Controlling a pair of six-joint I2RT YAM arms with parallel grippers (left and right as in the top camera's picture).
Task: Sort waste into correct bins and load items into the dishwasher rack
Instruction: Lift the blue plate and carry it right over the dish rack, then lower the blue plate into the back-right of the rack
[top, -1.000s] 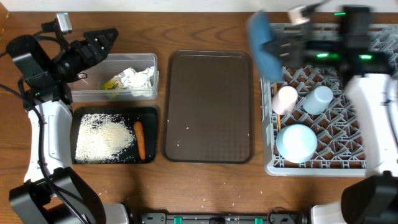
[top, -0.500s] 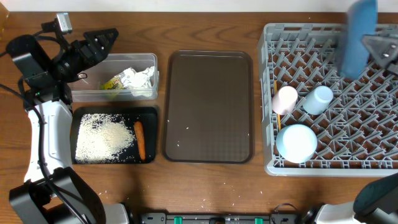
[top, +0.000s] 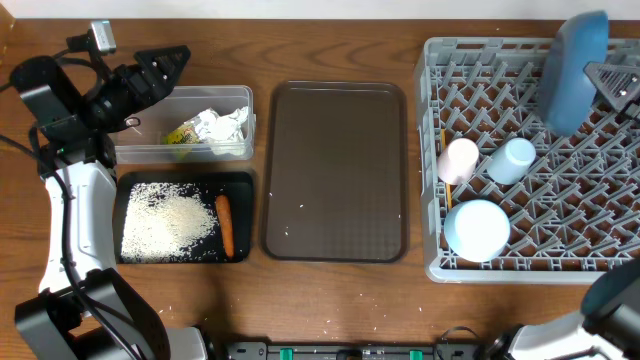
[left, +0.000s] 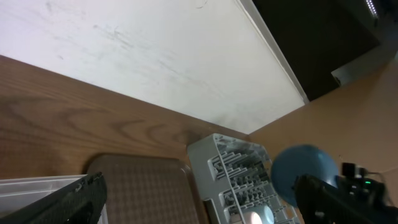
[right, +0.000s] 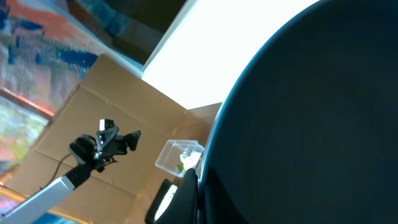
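Three items, a pale pink cup (top: 462, 155), light-blue cup (top: 515, 158) and white-lined light-blue bowl (top: 478, 226), sit in the grey plastic grid rack (top: 450, 264) below the right gripper (top: 603, 80). It is clamped on the round dark-blue plate (top: 572, 70), apparently not yet slotted. The crumpled paper wrapper (top: 218, 126) lies binned, and the white rice (top: 165, 215) and orange carrot piece (top: 225, 225) lie on the black board, near the spread-apart left gripper (top: 172, 60).

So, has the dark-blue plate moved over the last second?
Yes. The dark-blue plate swung right, from the left edge of the dishwasher rack to its back-right corner.
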